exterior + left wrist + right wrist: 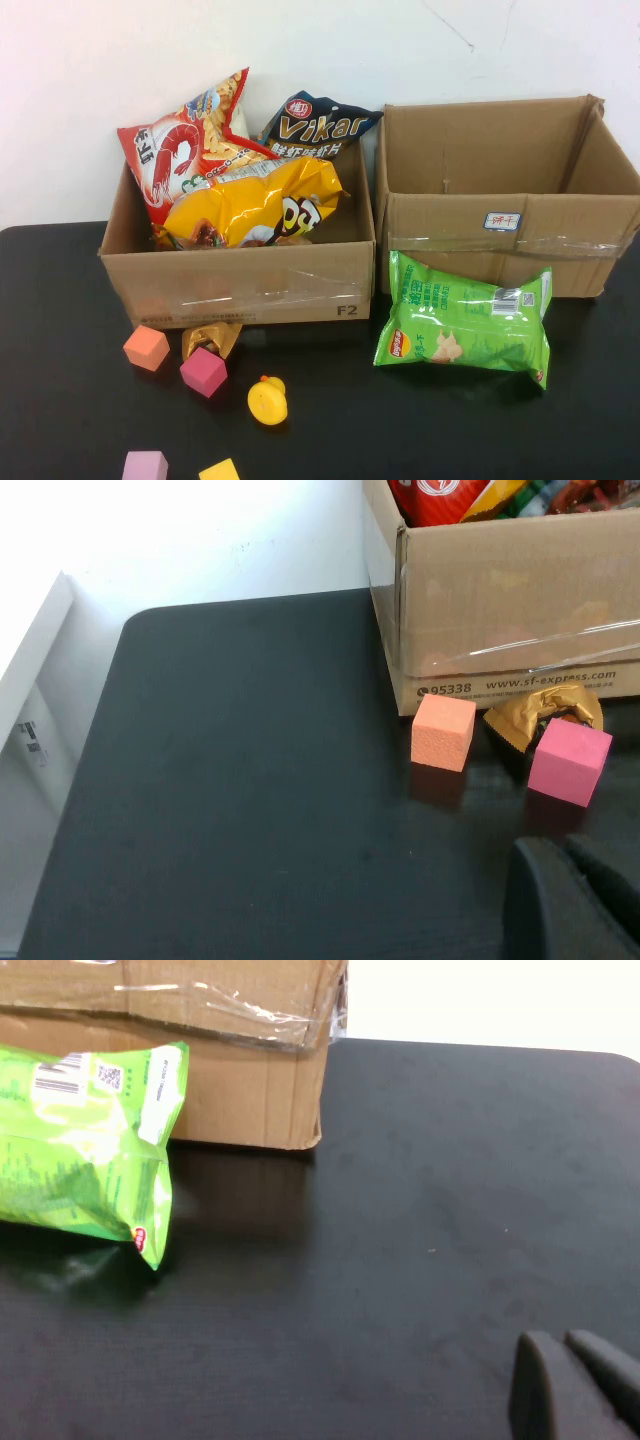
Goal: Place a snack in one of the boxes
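A green chip bag lies flat on the black table in front of the right cardboard box, which looks empty. It also shows in the right wrist view, against that box. The left box holds a red shrimp snack bag, a dark Vikar bag and a yellow bag. Neither gripper shows in the high view. My left gripper is shut and empty, high over the table near the left box. My right gripper is shut and empty, off to the side of the green bag.
In front of the left box lie an orange cube, a magenta cube, a gold wrapper, a yellow duck, a pink cube and a yellow cube. A white wall stands behind the boxes.
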### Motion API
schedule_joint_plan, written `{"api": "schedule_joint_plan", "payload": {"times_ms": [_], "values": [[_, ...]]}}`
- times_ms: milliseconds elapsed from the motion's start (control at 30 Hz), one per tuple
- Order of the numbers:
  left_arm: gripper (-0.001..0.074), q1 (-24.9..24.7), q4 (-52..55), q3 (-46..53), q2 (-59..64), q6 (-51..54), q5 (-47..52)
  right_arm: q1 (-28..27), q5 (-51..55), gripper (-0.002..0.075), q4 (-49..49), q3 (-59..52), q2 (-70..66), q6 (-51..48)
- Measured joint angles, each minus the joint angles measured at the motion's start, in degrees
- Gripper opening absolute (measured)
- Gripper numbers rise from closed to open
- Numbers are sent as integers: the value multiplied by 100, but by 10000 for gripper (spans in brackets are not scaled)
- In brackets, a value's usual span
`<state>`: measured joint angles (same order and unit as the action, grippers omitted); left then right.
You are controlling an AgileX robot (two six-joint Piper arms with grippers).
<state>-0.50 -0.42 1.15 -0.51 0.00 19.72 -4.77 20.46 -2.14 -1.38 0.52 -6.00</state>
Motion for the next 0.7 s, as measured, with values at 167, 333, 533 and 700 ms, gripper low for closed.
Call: {"api": "schedule_joint_plan", "payload": {"times_ms": [167,333,533,700], "values": [[-1,0,0,0,0,0,0,0,0,0,0,0,0,0],[-1,0,0,0,0,0,0,0,0,0,0,0,0,0],[-1,0,0,0,0,0,0,0,0,0,0,0,0,0],[-1,0,42,0,0,0,0,0,0,0,12,0,0,0]]}}
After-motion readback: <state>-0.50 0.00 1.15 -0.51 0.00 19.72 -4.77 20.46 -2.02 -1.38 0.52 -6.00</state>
